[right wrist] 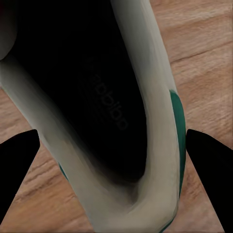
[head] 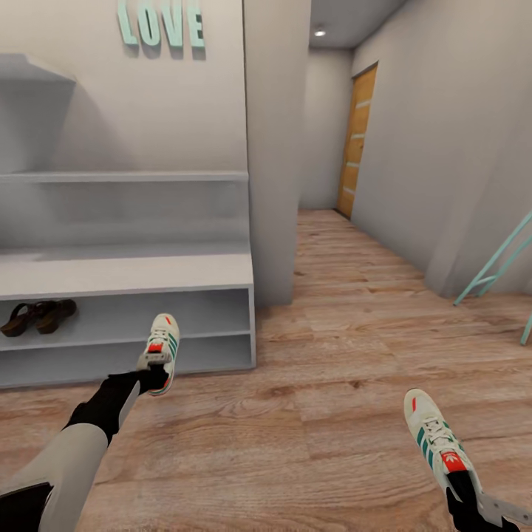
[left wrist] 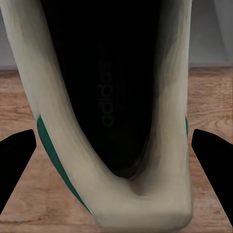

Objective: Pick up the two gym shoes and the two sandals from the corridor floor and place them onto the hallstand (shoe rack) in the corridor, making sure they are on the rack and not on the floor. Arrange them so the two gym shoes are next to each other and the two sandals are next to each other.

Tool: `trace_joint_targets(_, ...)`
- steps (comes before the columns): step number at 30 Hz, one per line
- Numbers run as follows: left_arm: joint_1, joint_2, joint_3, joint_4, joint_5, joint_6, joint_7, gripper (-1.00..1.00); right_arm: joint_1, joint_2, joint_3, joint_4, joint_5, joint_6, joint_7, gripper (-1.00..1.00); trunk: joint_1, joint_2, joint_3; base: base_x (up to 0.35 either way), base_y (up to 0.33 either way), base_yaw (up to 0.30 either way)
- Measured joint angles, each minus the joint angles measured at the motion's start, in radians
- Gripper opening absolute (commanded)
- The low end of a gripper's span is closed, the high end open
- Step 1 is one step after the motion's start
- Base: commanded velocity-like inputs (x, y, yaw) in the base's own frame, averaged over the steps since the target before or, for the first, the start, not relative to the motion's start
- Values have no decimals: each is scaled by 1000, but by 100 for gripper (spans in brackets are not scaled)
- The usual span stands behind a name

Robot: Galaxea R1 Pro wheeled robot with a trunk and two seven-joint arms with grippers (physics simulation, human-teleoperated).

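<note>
Gym shoes, pair, cream-white low sneakers with green side stripes, white laces and red tongue labels. First gym shoe [head: 161,349]: held by the left gripper [head: 151,367] at the heel end, toe pointing at the hallstand's lower shelves, just in front of the unit and above the floor. In the left wrist view the shoe's dark insole and cream collar [left wrist: 141,194] sit between two black fingertips [left wrist: 14,165], which stand a little off the shoe's sides there; the clasp itself is not visible. Second gym shoe [head: 434,438]: at the right gripper [head: 473,502], heel end toward the claw, toe pointing away over the light brown wood-plank corridor floor [head: 332,384]; whether it is lifted or resting cannot be told, nor the claw's closure.

Sandals, dark brown leather [head: 37,315]: on the upper open shelf of the hallstand [head: 133,273], a pale grey-white bench unit, side by side at its left.

Surroundings: mint "LOVE" wall letters [head: 161,26]; orange wooden door [head: 358,140] down the corridor.
</note>
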Motion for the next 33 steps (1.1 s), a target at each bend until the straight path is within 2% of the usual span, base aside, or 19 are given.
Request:
trace_joint_targets(7,-6,-1,0,-10,-1,-39,9,-100,0,0,1,0,0,0,0,-100,3,-2,-38,0,0,0)
trace_joint_targets(8,-9,-2,0,-11,0,-83,25,-100,0,0,1,0,0,0,0,-100,4,-2,-43,0,0,0)
trace_joint_targets(15,-13,-18,1,-12,0,-82,56,-100,0,0,1,0,0,0,0,-100,7,-4,-82,0,0,0)
trace_joint_targets(29,-2,-23,0,-11,-1,-82,57,-100,0,0,1,0,0,0,0,-100,7,-4,-87,3,0,0)
trace_joint_targets(33,-2,-23,0,-11,-1,-82,54,-100,0,0,1,0,0,0,0,-100,6,-4,-87,162,0,0)
